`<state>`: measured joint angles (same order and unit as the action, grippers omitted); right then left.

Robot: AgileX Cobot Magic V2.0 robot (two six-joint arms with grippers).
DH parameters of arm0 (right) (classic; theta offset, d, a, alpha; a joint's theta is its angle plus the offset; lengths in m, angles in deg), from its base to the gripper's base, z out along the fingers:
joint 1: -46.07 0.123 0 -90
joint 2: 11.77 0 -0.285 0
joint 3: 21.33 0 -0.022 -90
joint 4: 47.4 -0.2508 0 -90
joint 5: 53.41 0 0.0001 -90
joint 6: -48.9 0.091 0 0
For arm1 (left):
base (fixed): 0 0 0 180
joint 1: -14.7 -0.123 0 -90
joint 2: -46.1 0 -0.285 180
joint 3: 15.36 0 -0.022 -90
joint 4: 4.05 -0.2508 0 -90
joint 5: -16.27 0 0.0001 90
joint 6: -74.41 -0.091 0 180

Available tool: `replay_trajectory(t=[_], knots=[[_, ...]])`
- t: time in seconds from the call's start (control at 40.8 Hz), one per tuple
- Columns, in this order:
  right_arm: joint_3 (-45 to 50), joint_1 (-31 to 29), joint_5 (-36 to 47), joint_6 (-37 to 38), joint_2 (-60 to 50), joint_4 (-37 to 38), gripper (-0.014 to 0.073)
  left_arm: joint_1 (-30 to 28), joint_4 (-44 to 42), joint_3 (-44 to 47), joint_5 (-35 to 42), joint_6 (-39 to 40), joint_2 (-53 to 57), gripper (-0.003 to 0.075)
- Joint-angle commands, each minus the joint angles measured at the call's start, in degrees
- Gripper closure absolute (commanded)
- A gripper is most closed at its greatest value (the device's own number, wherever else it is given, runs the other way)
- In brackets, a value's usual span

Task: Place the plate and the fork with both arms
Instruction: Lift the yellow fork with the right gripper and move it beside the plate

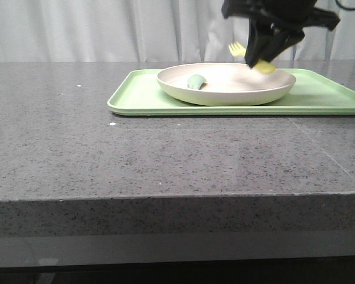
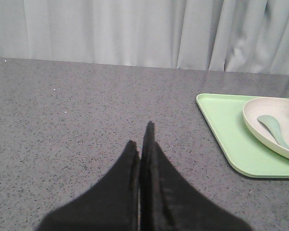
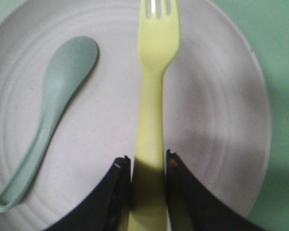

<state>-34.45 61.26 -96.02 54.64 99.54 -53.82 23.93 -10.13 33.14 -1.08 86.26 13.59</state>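
Observation:
The off-white plate sits on the light green tray at the back of the table. My right gripper hangs above the plate's right side, shut on the pale yellow fork, tines pointing left. In the right wrist view the fork runs from between my fingers out over the plate. My left gripper is shut and empty above bare table, left of the tray and plate. It does not show in the front view.
A small grey-green spoon lies in the plate's left part; it also shows in the right wrist view and left wrist view. The dark speckled table runs to a front edge. White curtains hang behind.

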Motion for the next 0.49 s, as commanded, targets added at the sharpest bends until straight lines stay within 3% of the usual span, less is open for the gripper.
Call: replay_trajectory(t=[0.0, 0.466], knots=[[-1.99, -0.72, 3.37, 0.03, -5.53, 0.28, 0.0557, 0.41, -0.16, -1.52, 5.02, -0.08, -0.15, 0.0738], [-1.93, -10.10, 0.35, 0.03, -7.21, 0.28, 0.0557, 0.41, -0.16, -1.52, 5.02, -0.08, -0.15, 0.0738]])
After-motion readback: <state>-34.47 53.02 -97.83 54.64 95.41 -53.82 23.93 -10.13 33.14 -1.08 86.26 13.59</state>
